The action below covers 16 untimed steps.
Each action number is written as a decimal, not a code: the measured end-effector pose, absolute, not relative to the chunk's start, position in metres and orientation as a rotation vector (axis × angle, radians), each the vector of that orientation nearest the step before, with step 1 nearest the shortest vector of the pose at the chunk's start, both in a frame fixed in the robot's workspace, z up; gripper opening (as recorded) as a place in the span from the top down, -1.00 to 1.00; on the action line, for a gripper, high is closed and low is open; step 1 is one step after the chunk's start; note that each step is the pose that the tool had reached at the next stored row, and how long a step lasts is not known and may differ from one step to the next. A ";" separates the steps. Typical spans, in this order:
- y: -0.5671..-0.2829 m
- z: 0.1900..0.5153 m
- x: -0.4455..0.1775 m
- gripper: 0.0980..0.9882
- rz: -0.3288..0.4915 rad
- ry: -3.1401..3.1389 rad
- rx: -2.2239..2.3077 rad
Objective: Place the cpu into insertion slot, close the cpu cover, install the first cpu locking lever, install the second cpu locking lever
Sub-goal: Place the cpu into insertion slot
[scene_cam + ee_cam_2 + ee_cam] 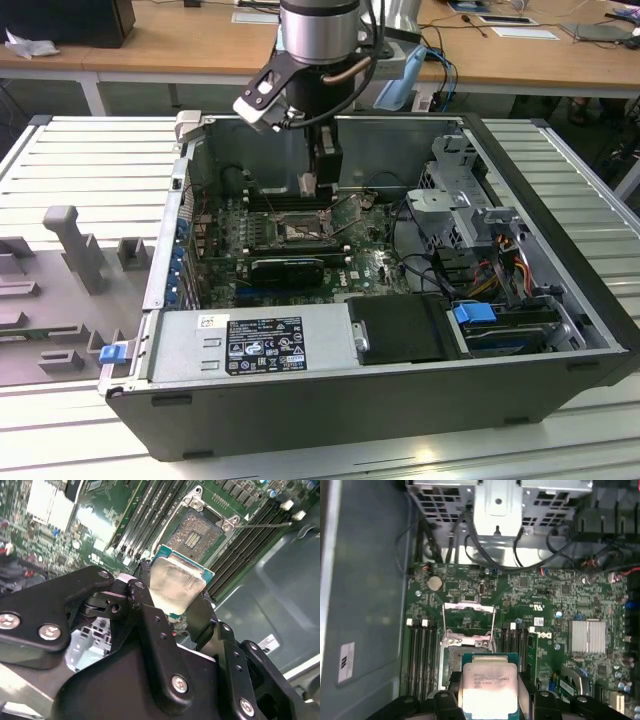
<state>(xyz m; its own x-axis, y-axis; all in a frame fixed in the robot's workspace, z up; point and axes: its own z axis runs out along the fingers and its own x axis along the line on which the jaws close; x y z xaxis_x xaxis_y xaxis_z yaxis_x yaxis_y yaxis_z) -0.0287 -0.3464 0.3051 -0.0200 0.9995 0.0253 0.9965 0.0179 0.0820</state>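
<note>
The gripper (173,606) clamps the cpu (176,584) between its fingers (150,616) (above the insertion slot (198,530)).

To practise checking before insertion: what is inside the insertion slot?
Bare contacts fill the insertion slot; the cpu, gripped by the end effector, hangs above it. The cpu hides one edge.

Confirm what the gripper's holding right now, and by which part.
The gripper holds the cpu: its fingers pinch two opposite edges, metal face exposed. It is not yet in the insertion slot.
</note>
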 end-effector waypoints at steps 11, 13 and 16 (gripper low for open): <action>-0.338 0.279 -0.031 0.04 0.118 2.206 2.177; -0.338 0.273 -0.034 0.04 0.118 2.207 2.177; -0.337 0.266 -0.037 0.04 0.118 2.206 2.177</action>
